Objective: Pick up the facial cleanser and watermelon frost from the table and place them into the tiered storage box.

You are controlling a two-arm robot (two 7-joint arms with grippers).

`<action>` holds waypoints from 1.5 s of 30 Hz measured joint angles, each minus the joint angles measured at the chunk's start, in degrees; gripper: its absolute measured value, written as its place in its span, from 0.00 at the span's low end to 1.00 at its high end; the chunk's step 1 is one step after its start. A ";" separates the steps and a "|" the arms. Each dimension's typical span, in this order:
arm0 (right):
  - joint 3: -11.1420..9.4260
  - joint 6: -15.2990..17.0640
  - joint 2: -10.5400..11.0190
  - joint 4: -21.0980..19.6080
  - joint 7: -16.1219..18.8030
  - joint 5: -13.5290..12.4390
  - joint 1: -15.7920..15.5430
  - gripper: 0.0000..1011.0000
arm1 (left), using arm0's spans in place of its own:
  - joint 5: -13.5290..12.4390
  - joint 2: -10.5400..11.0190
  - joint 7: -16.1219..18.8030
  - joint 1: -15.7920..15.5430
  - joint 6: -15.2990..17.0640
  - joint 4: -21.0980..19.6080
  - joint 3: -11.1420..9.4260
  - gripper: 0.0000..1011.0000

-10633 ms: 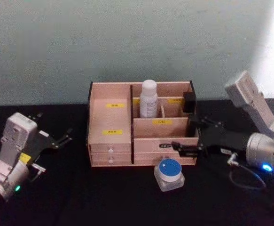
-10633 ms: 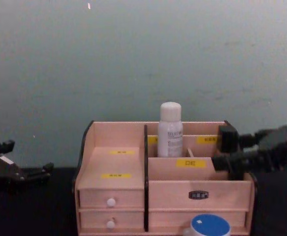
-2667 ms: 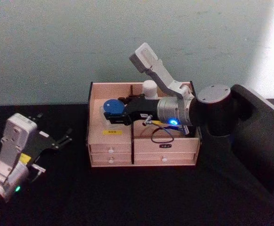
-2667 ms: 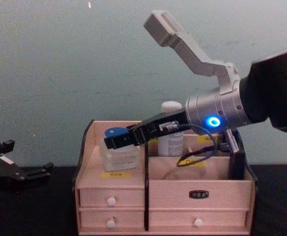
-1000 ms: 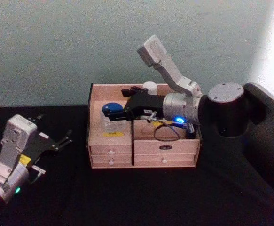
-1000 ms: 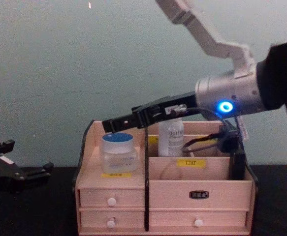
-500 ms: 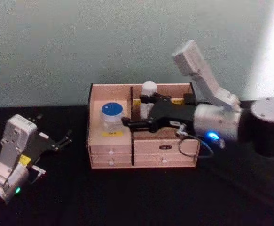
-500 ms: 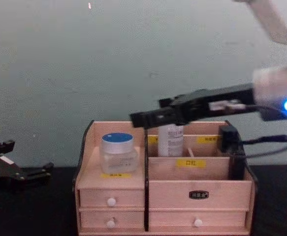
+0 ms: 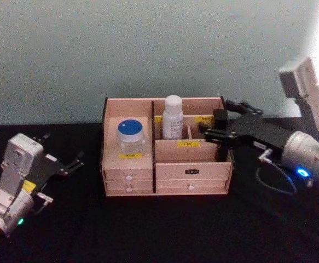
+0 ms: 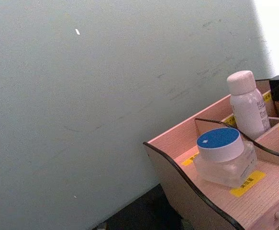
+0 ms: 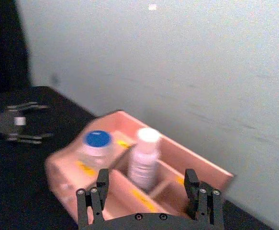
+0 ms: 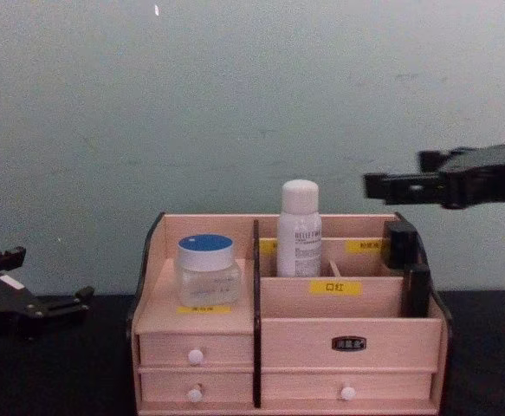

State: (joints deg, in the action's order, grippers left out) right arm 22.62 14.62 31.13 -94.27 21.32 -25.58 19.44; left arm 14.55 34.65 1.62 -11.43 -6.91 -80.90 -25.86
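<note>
Both items in tiered storage box (image 9: 164, 164)
Right gripper (image 9: 225, 119) above box's right end, jaws apart, empty; left gripper (image 9: 74, 160) left of box, jaws apart

Left arm (image 9: 9, 186): white/grey housing w/ a yellow marking and a small green light near the base; black left gripper (image 9: 66, 163) w/ thin black fingers (image 9: 77, 162), seen spread. Right arm (image 9: 307, 159): silver cylindrical wrist section w/ a blue glowing light, a pale grey angular link above, a thin looped cable hung below. Black right gripper (image 9: 219, 129): dark linkage body; in the right wrist view, small screws are seen on two black fingers (image 11: 101, 191) set apart.
</note>
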 joint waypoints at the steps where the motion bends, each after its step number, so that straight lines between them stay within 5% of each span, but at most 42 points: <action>1: 0.00 0.00 0.00 0.00 0.00 0.00 0.00 0.99 | 0.00 0.00 0.00 0.00 0.00 0.00 0.00 0.99; 9: -3.57 -5.41 -2.06 1.89 -9.98 6.21 -4.34 0.99 | 0.00 0.00 0.00 0.00 0.00 0.00 0.00 0.99; 16: -4.90 -7.28 -3.86 4.21 -14.35 9.56 -5.77 0.99 | 0.00 0.00 0.00 0.00 0.00 0.00 0.00 0.99; 32: -4.61 -8.33 -7.59 10.16 -17.87 15.62 -6.19 0.99 | 0.00 0.00 0.00 0.00 0.00 0.00 0.00 0.99; 45: -5.03 -8.35 -9.79 13.01 -18.22 17.98 -5.94 0.99 | 0.00 0.00 0.00 0.00 0.00 0.00 0.00 0.99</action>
State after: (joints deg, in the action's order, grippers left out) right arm 17.59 6.28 21.34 -81.26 3.10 -7.60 13.50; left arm 14.55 34.64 1.62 -11.43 -6.91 -80.90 -25.86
